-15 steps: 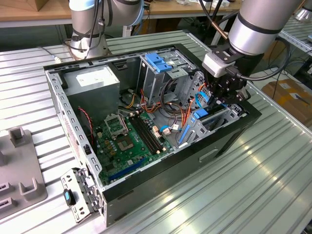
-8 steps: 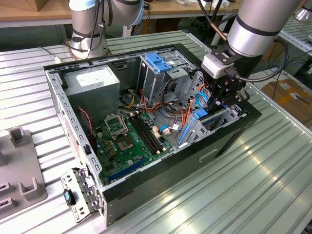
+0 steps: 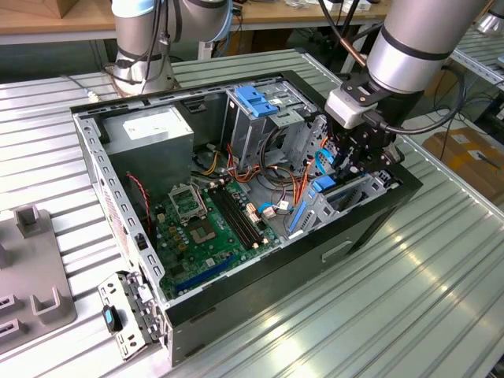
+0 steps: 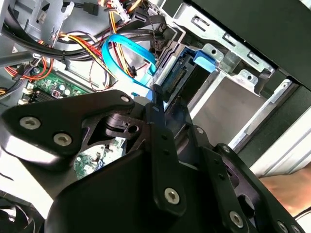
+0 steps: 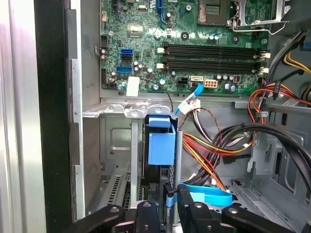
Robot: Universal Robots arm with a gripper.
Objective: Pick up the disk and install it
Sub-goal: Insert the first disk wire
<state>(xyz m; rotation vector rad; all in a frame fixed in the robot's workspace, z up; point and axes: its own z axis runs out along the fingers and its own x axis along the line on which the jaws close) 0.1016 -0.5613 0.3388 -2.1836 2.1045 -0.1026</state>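
crowding the disk (image 5: 161,145) are a blue cable (image 5: 209,196) and wire bundles (image 5: 204,151).

The arm (image 3: 417,39) slants down from the top right of the exterior view: a thick silver link, a white wrist block (image 3: 352,105), then the black gripper (image 3: 343,172). It reaches inside the computer case (image 3: 93,153) at the corner on the exterior view's right, with the gripper pointing down into the case. In the first wrist view its fingers (image 5: 192,213) stand close together, pinched on the thin blue edge of the disk (image 5: 161,145).
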